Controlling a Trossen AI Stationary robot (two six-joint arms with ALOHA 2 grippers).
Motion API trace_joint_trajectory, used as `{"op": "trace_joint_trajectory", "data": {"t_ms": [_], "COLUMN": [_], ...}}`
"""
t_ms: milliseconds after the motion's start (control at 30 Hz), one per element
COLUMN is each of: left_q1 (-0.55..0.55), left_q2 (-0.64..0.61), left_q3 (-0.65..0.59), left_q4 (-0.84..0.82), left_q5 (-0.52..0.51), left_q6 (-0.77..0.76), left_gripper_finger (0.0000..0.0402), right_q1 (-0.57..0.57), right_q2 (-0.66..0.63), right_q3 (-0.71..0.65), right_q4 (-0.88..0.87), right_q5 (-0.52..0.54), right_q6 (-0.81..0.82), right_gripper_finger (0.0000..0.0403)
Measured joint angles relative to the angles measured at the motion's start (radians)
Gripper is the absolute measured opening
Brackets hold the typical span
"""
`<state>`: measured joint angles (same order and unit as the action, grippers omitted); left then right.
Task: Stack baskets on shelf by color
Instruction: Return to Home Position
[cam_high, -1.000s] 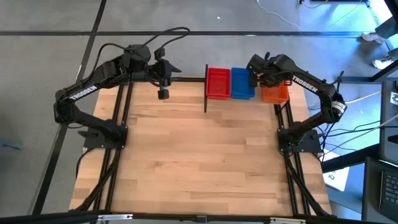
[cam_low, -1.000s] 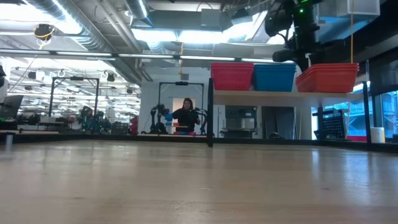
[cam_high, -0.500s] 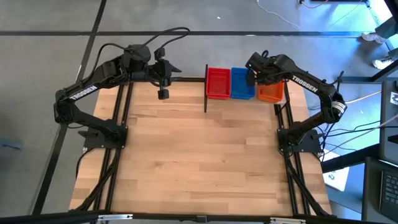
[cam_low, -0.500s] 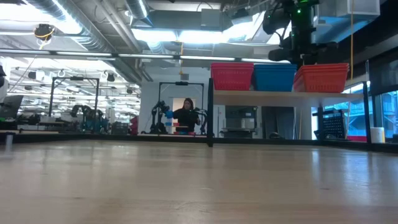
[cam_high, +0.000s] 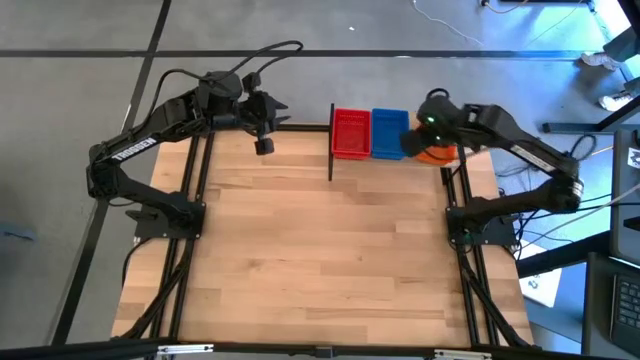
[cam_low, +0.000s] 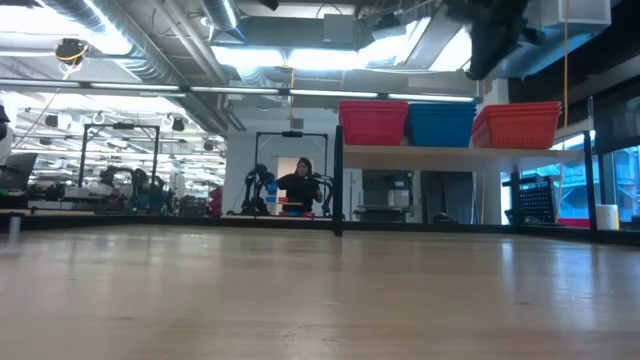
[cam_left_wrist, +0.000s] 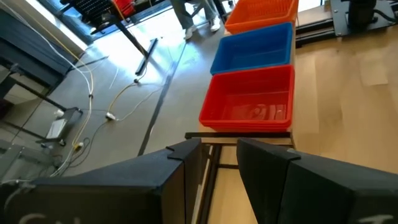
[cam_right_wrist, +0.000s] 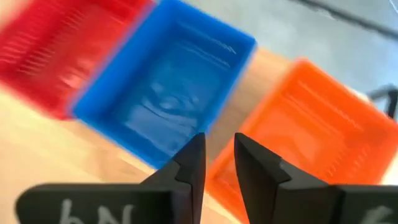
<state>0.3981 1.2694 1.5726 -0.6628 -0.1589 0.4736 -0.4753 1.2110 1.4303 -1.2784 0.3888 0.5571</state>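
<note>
- Red baskets (cam_high: 350, 133), blue baskets (cam_high: 389, 133) and orange baskets (cam_low: 518, 124) stand side by side on the shelf (cam_low: 440, 151), one colour to a stack, at the far edge of the wooden tabletop (cam_high: 320, 250).
- Seen from above, red is at the left end beside a black post (cam_high: 331, 140), blue is in the middle and touches red, and orange is at the right end, partly covered by the right arm.
- From table height the three stacks reach about the same height on the pale board (how many baskets are nested in each cannot be counted).
- Hanging above the shelf, the right gripper (cam_right_wrist: 217, 155) points down where blue meets orange and is clear of both. Its fingers (cam_right_wrist: 193, 163) are drawn close together, with only a narrow slit between them, and hold nothing.
- Over the table's far edge, the left gripper (cam_high: 263, 145) waits just to the left of the shelf and apart from the baskets. Its own fingers (cam_left_wrist: 186, 163) are likewise nearly together and hold nothing, and its wrist camera looks along the row from the red end.
- Beyond the table, a person (cam_low: 300, 185) in dark clothing is visible in the room.
</note>
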Motion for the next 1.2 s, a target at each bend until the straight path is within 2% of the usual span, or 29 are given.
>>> {"op": "trace_joint_trajectory", "data": {"t_ms": [133, 267, 467, 567, 667, 733, 867, 967, 1100, 1200], "left_q1": [-0.013, -0.023, -0.033, -0.032, -0.036, -0.047, -0.077, -0.108, -0.177, -0.247], "left_q2": [0.005, 0.008, 0.008, 0.007, 0.007, 0.007, -0.014, -0.053, -0.097, -0.137], "left_q3": [0.0, -0.001, -0.001, -0.001, -0.001, -0.001, -0.001, 0.0, -0.004, -0.031], "left_q4": [0.005, 0.025, 0.09, 0.126, 0.117, 0.095, 0.0, -0.117, -0.279, -0.291], "left_q5": [-0.001, 0.001, -0.011, -0.018, -0.023, -0.038, -0.061, -0.059, 0.008, 0.043], "left_q6": [0.001, -0.011, -0.019, -0.024, -0.053, -0.094, -0.168, -0.268, -0.434, -0.479], "left_gripper_finger": [0.0096, 0.0096, 0.0096, 0.0095, 0.0084, 0.0064, 0.0009, 0.0003, 0.0, 0.0], "right_q1": [0.075, 0.14, 0.183, 0.19, 0.19, 0.19, 0.19, 0.19, 0.19, 0.19], "right_q2": [-0.089, -0.172, -0.261, -0.291, -0.317, -0.337, -0.386, -0.44, -0.526, -0.605], "right_q3": [0.0, 0.0, 0.0, 0.0, 0.0, 0.0, 0.0, 0.0, -0.011, -0.068], "right_q4": [0.093, 0.188, 0.223, 0.223, 0.222, 0.221, 0.22, 0.202, 0.185, 0.219], "right_q5": [-0.032, -0.122, -0.208, -0.225, -0.226, -0.226, -0.226, -0.226, -0.226, -0.267], "right_q6": [-0.086, -0.201, -0.276, -0.311, -0.35, -0.38, -0.426, -0.447, -0.47, -0.498], "right_gripper_finger": [0.0083, 0.0083, 0.0082, 0.0064, 0.0024, 0.0007, 0.0005, 0.0002, 0.0001, 0.0001]}}
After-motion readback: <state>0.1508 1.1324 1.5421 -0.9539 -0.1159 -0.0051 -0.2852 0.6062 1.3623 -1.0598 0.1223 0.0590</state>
